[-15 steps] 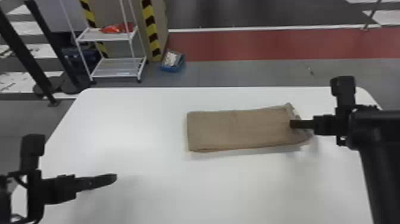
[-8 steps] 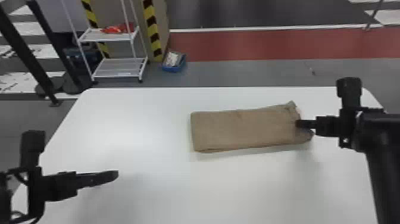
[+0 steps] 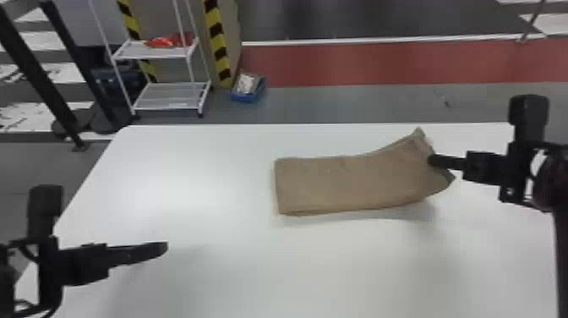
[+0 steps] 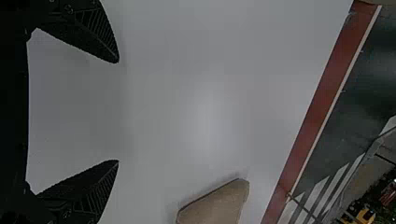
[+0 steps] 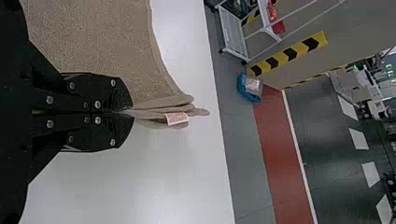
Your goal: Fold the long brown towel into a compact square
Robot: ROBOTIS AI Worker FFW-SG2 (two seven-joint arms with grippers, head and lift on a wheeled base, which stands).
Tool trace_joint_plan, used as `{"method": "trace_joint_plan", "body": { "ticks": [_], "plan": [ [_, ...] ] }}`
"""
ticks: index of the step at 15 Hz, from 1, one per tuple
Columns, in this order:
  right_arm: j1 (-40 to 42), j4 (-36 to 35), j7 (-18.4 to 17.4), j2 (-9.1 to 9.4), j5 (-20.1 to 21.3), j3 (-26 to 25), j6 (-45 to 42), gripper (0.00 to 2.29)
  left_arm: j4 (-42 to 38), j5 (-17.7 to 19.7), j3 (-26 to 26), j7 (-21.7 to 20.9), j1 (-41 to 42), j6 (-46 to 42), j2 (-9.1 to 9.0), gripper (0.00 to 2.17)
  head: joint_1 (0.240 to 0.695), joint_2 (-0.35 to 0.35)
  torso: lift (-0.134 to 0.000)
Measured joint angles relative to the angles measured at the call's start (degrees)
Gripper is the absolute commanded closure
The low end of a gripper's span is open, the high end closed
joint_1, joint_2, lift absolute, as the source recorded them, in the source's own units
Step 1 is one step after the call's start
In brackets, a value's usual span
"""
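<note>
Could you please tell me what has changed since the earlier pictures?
The black right gripper, jaws shut on the long brown cloth towel, has moved right and upward, lifting the towel's right end from the white table. The towel's left end has slid slightly right. The black left gripper, jaws open, has barely moved.

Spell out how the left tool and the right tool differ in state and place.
The left tool is open and empty, its fingers wide apart; the right tool is shut on a gathered edge of the brown towel.
The left tool hangs over the table's near left part, away from the towel; the right tool is at the towel's right end, holding it raised.
Both are black, with two flat fingers.
</note>
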Motion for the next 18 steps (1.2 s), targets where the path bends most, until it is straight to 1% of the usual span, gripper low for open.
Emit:
{"method": "trace_joint_plan", "body": {
  "ticks": [2,4,6,8,10,12,15,16,18],
  "plan": [
    [1.23,-4.13,0.23,0.00,-1.62,-1.32,2.70,1.62,-0.04,0.00,0.02,0.00,0.01,0.00,0.04,0.12,0.695,0.084,-0.125],
    [1.76,-8.46,0.25,0.00,-3.79,-3.92,5.88,1.62,-0.34,0.01,0.04,0.14,0.01,0.00,0.04,0.13,0.695,0.072,-0.125],
    [1.52,-11.56,0.25,0.00,-5.45,-5.97,8.97,1.62,-0.51,0.81,0.11,0.78,0.01,-0.66,-0.03,0.13,0.695,0.060,-0.125],
    [1.04,-13.82,0.25,0.00,-7.55,-6.96,11.71,1.62,-0.57,3.43,0.62,1.49,0.28,-3.10,-0.55,0.11,0.695,0.049,-0.125],
    [0.31,-15.69,0.15,0.00,-9.39,-6.83,13.65,1.62,-0.61,6.66,1.17,1.87,1.07,-7.65,-1.19,0.11,0.695,0.049,-0.125],
    [-0.55,-16.13,-0.14,0.00,-8.68,-4.06,13.77,1.62,-0.16,11.35,1.88,3.29,2.67,-15.46,-1.98,0.11,0.695,0.058,-0.125],
    [-0.67,-14.39,-0.20,0.00,-7.58,1.66,11.24,1.62,2.98,18.34,2.01,7.97,4.52,-29.93,-3.14,0.11,0.695,0.089,-0.125],
    [-0.55,-13.87,-0.19,0.00,-7.24,3.20,10.62,1.62,4.29,19.45,1.77,9.28,4.70,-33.87,-3.32,0.11,0.695,0.103,-0.125],
    [-0.26,-12.99,-0.35,0.00,-6.48,6.69,9.88,1.62,7.35,20.21,0.59,12.40,4.80,-42.51,-3.60,0.11,0.695,0.142,-0.125]
  ]
}}
